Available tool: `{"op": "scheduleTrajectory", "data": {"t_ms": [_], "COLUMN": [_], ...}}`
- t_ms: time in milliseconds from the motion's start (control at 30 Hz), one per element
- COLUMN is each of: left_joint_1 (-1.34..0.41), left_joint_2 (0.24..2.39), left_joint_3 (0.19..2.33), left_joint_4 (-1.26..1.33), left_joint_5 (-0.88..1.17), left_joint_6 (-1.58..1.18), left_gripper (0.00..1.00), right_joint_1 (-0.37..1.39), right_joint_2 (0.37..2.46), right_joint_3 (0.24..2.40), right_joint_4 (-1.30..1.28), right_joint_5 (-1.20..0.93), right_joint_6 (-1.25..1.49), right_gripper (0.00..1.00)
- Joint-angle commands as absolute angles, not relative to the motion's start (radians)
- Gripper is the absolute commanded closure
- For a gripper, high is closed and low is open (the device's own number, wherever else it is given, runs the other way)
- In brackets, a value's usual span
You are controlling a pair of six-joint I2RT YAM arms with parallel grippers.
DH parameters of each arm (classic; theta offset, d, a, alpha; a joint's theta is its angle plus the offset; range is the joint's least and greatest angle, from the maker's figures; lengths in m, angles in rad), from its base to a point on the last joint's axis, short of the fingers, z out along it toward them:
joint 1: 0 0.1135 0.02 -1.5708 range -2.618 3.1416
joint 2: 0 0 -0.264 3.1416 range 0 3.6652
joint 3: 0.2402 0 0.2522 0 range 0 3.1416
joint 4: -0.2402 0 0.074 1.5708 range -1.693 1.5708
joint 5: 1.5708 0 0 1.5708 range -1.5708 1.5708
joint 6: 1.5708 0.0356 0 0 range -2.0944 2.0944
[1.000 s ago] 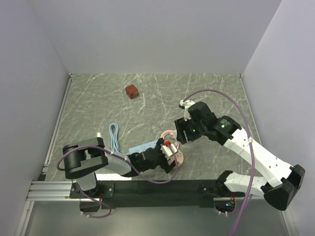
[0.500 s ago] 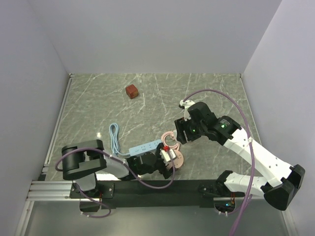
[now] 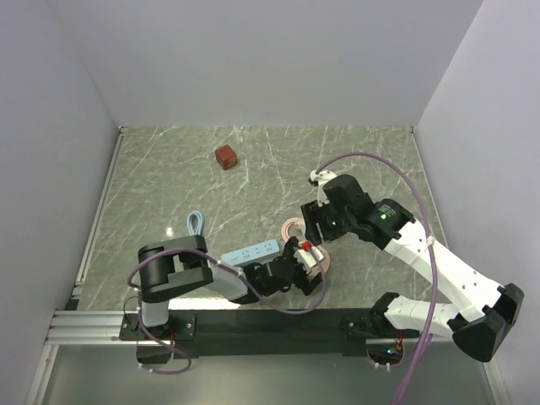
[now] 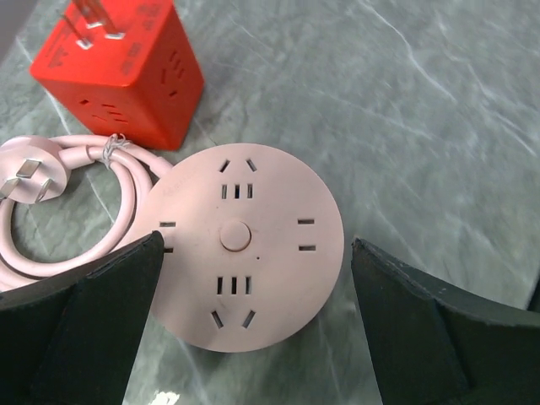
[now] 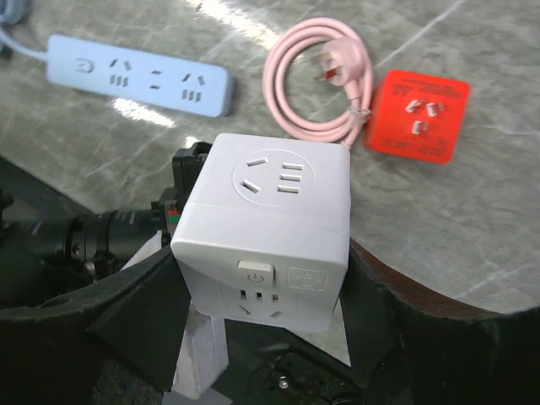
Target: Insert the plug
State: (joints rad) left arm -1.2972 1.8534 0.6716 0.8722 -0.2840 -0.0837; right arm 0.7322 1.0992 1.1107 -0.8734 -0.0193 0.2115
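The plug [image 4: 126,80] is smooth matt red plastic with metal prongs [image 4: 89,21]; pink socket [image 4: 253,253] and white cube [image 5: 266,211], smooth plastic; table [image 4: 439,110], glossy veined stone.

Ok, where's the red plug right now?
The plug sits on the table, upper left in the left wrist view, prongs up, beside the coiled pink cable and round pink socket.

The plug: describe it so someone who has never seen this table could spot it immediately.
On the green marbled table, find the round pink socket near the front edge, with its coiled pink cord. The plug is the bright red cube beside that coil, metal prongs pointing up; the other reddish cube, far back, is darker and brownish.
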Motion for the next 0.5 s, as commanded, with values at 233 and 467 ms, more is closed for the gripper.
{"op": "scheduleTrajectory", "data": {"t_ms": [233, 467], "left_joint_1": [-1.264, -1.244], "left_joint_2": [1.982, 1.964], "left_joint_3": [0.87, 0.934], "left_joint_4": [0.721, 0.758], "left_joint_5": [-0.445, -0.372], "left_joint_6": [-0.345, -0.406], "left_gripper": [0.02, 0.01], "right_joint_1": [0.742, 0.735], "right_joint_2": [1.006, 0.996], "right_joint_3": [1.123, 1.115], "right_joint_4": [-0.824, -0.844], "right_joint_5": [0.035, 0.107], "right_joint_6": [0.23, 0.25], "right_gripper": [0.99, 1.0]}}
